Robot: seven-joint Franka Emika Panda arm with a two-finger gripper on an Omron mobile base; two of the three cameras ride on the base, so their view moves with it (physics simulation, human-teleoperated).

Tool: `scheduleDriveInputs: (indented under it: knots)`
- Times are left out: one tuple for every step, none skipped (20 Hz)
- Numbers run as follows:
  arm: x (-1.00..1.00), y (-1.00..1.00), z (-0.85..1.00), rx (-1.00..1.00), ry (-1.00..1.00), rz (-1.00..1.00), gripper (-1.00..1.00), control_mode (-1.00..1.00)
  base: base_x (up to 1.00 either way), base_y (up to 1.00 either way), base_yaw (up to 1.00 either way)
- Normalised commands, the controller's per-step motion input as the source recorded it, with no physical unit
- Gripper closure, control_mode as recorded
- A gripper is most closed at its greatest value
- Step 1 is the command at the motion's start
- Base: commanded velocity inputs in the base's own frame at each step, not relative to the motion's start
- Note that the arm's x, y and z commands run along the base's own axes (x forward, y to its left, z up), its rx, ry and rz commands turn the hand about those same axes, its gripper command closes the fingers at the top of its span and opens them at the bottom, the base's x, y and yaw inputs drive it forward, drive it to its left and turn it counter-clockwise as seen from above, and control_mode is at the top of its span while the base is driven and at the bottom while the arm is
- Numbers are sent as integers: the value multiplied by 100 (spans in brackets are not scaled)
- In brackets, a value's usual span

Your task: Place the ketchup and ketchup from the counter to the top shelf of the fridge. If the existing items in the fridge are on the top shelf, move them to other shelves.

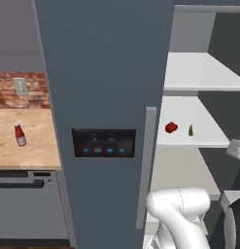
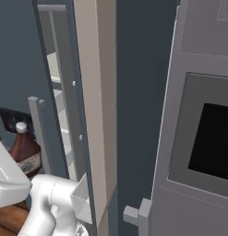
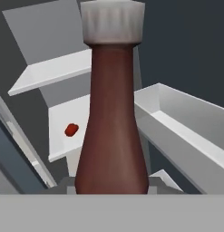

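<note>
From the left, the red ketchup (image 1: 20,134) waits on the counter (image 1: 39,146); a red lump (image 1: 171,127) and green thing (image 1: 191,130) sit on a lower fridge shelf (image 1: 199,138). From the right, the dark ketchup bottle (image 2: 25,150) is raised beside the fridge door. Hand view: the pincer (image 3: 111,188) grasps it upright; next it needs lifting onto the top shelf (image 3: 54,72).

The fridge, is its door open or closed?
Open. The fridge door is swung aside, so its white shelves show, with a red lump and a tiny green thing on one.
</note>
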Motion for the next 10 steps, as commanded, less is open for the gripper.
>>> scheduleDriveInputs:
  knots:
    - [0, 0, 0, 0, 0, 0, 100, 100, -16, 0, 28]
    - [0, 0, 0, 0, 0, 0, 100, 100, -28, 0, 31]
    - [0, 0, 0, 0, 0, 0, 100, 100, 0, 0, 28]
    - [0, 0, 0, 0, 0, 0, 100, 100, 0, 0, 22]
    - [0, 0, 0, 0, 0, 0, 100, 100, 7, 0, 17]
    - [0, 0, 0, 0, 0, 0, 100, 100, 14, 0, 14]
    - [0, 0, 0, 0, 0, 0, 100, 100, 15, 0, 12]
    - [0, 0, 0, 0, 0, 0, 100, 100, 22, 0, 9]
    - [0, 0, 0, 0, 0, 0, 100, 100, 24, 0, 6]
    - [0, 0, 0, 0, 0, 0, 100, 100, 34, 0, 6]
